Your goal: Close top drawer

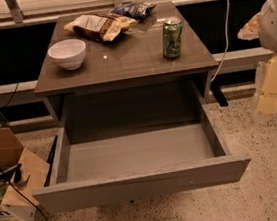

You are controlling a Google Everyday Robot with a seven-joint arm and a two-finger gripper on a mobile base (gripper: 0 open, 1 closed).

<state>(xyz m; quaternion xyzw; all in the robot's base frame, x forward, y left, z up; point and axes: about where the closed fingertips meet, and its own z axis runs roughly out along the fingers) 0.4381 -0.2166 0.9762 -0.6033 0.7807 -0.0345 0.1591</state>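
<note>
While the top drawer [142, 182] stands pulled right out toward the camera, my gripper [272, 91] hangs at the right edge of the view, well apart from it.
The gripper is wide open; it touches nothing I can see, and I judge it is parked out to the side because the plain handleless front has to be pushed from the near face, which I have not reached. Inside, the drawer's pale grey box looks empty, so nothing should block it sliding back under the brown cabinet top [123, 64]. Up there a white bowl [67, 54], apparently empty, two snack bags [99, 26], and an upright green can [172, 38] sit back from the front edge. On the floor to the left, an open cardboard box [4, 149] holds dark oddments I cannot identify.
</note>
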